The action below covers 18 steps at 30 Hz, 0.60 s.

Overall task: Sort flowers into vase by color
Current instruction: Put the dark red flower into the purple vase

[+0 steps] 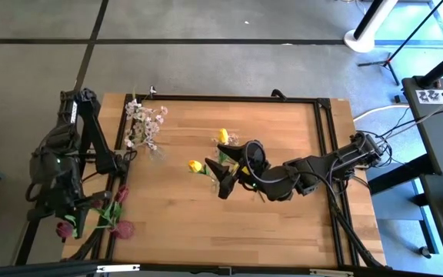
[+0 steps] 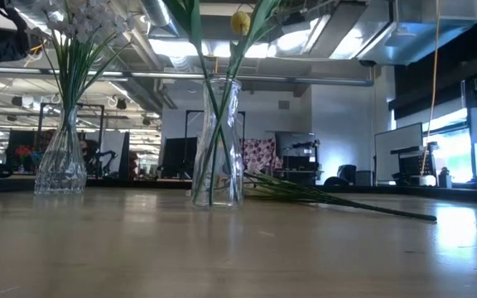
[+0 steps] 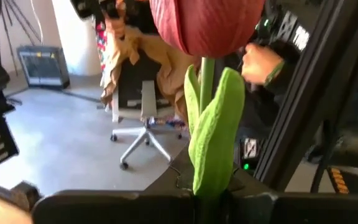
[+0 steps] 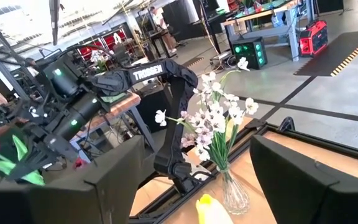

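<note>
My left gripper is at the table's left edge, shut on a dark red flower with a green leaf. That bloom also shows in the high view. Two more red blooms show near the front left corner. A glass vase of white-pink blossoms stands at the far left. A second vase near mid-table holds yellow tulips. My right gripper stands open above that vase, one yellow bloom low between its fingers. My left gripper pinches the red flower's stem, at the base of its leaf, between its two shut fingers. The leaf and bloom rise from the fingers, clear of the table. The fingers hide the stem below the hold.
Green stems lie flat on the table beside the tulip vase. A black frame rims the wooden table. Bare wood lies toward the near edge. A person's hand and an office chair show in the room beyond.
</note>
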Tool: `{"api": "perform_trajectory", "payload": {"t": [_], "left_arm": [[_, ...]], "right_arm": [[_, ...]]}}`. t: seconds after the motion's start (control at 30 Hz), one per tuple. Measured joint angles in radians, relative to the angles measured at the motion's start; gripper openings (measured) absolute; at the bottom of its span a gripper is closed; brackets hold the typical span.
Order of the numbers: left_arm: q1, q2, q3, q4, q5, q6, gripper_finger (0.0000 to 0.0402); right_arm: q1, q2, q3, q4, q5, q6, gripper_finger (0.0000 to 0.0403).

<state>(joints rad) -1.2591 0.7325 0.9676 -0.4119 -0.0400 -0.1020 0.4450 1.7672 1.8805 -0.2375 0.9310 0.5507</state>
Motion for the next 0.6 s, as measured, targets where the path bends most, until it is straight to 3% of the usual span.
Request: {"api": "perform_trajectory", "payload": {"t": [0.33, 0.6], "left_arm": [[0.0, 0.048, -0.003, -0.003, -0.023, -0.046, 0.0002], [0.0, 0.04, -0.056, 0.036, -0.078, -0.079, 0.0048]], "right_arm": [[0.0, 0.0, 0.0, -0.001, 0.0, -0.001, 0.0292], [0.0, 0.0, 0.0, -0.061, 0.0, 0.037, 0.0292]]}}
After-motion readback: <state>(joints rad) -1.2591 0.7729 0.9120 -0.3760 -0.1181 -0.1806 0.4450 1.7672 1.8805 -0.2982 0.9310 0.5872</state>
